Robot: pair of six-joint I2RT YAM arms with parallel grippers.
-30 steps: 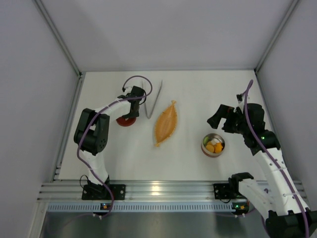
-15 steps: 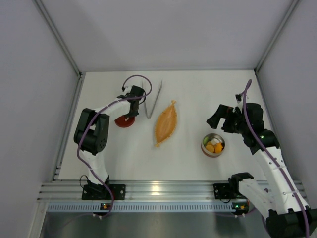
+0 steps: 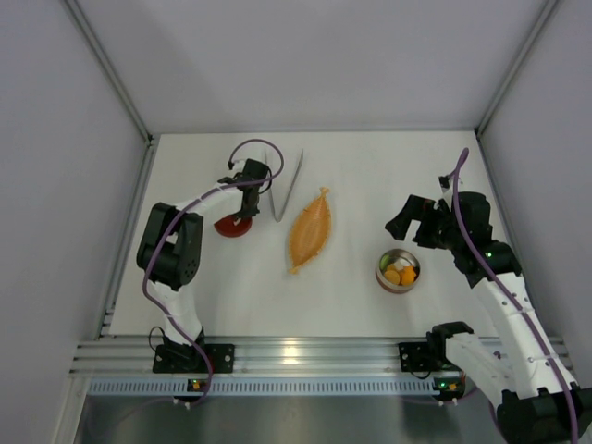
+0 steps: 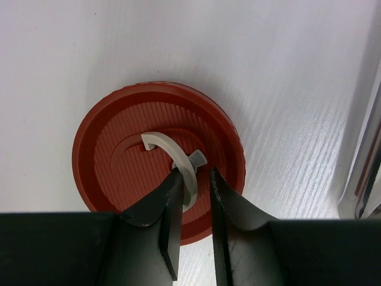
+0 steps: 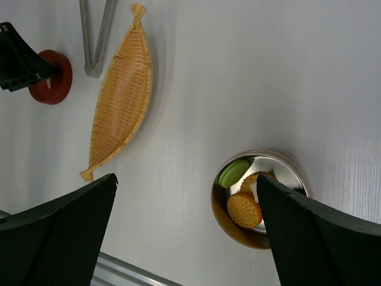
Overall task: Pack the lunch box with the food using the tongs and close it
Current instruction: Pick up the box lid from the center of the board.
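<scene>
The left tool (image 4: 195, 174) is almost closed. Its two fingers (image 4: 169, 205) are closing on the white handle (image 4: 158, 140) on top of the red lid (image 4: 119, 155). The lid lies flat on the desk (image 3: 370, 176), handle side up, on the left side and far from the lunch box (image 3: 381, 268).

The tongs (image 3: 287, 188) lie flat on the desk just right of the lid, between the lid and the orange tray (image 3: 309, 231). Their long side runs from near to far, leaning a little to the right. The joined end is the near end. The two thin arms point to the far wall. No tool touches them. In the left wrist view, they show as a shiny strip at the right edge.

The tray lies beside the tongs and leans the same way, with its thin tail at the far end.

The right tool (image 5: 186, 177) is wide open and holds nothing. It hangs above the desk, a little to the far side of the lunch box. The lunch box stands upright on the right side of the desk, with its open top up. The food (image 5: 244, 208) is inside it: orange and yellow bits and one green bit (image 5: 233, 173).
</scene>
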